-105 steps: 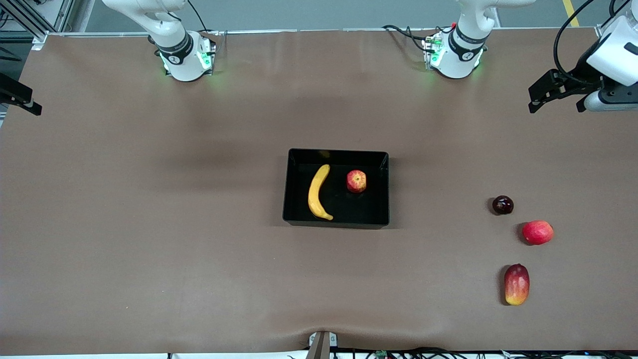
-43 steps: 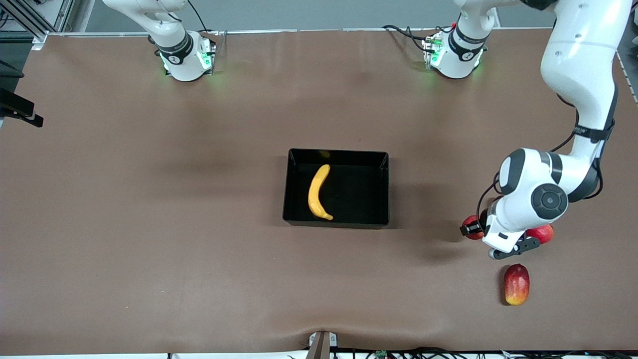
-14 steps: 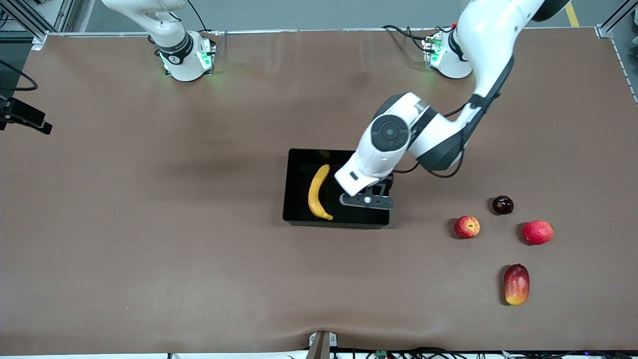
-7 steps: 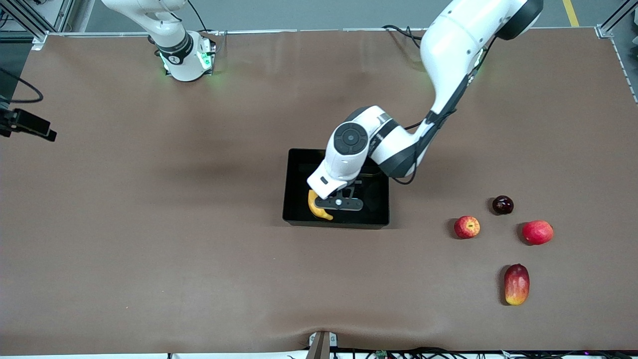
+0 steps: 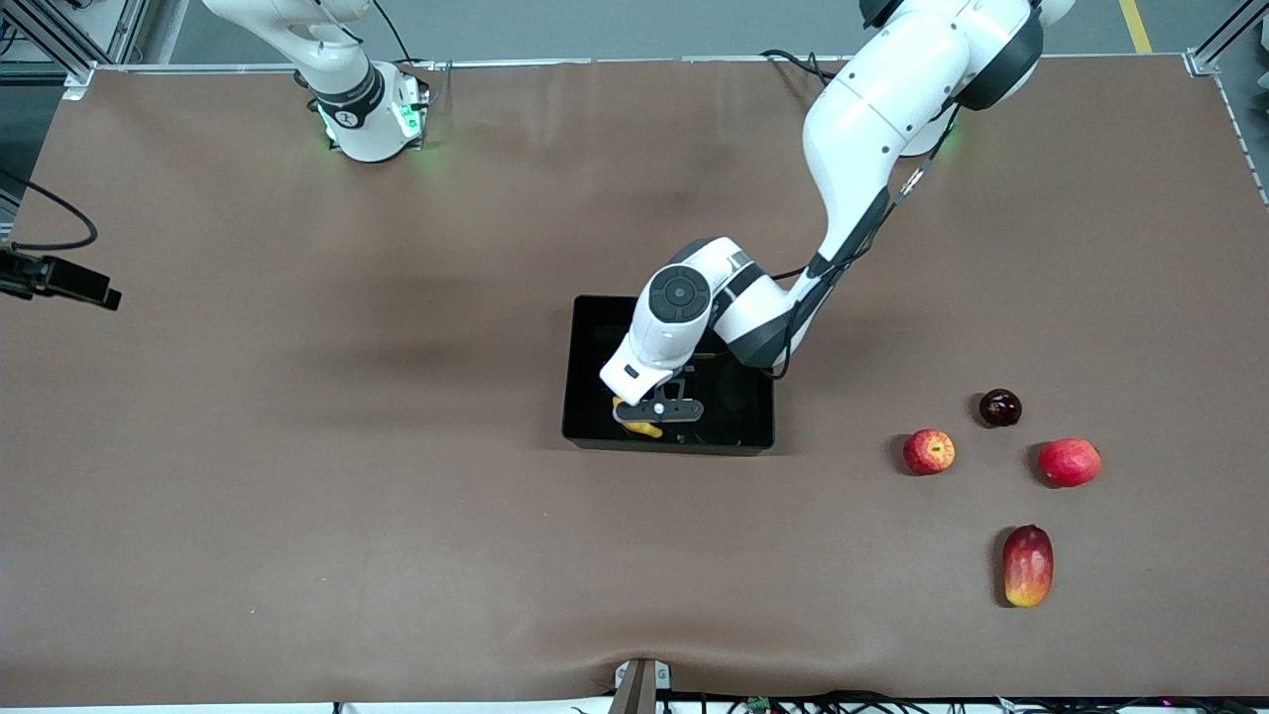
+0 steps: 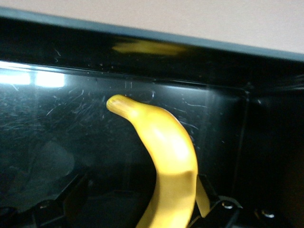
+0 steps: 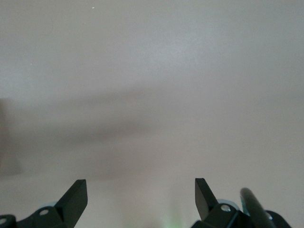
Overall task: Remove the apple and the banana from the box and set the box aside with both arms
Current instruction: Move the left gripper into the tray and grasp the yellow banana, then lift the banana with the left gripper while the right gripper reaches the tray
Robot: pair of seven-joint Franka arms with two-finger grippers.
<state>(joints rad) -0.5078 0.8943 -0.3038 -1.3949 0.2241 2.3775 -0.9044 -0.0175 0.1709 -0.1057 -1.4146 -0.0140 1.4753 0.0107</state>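
Inside box [image 5: 761, 436]: left gripper [image 5: 658, 411], jaws spread wide, straddling banana [image 6: 167, 161], not yet clamped. Apple [image 5: 929, 451] already out, on table toward left arm's end. Right gripper [image 7: 140, 197] agape, waiting at table edge. Left: banana out, box shift w/ both arms.

Banana [image 5: 644, 429] mostly hidden under left claw [image 5: 658, 410]; right claw [image 7: 141, 197] cut by front view's edge.
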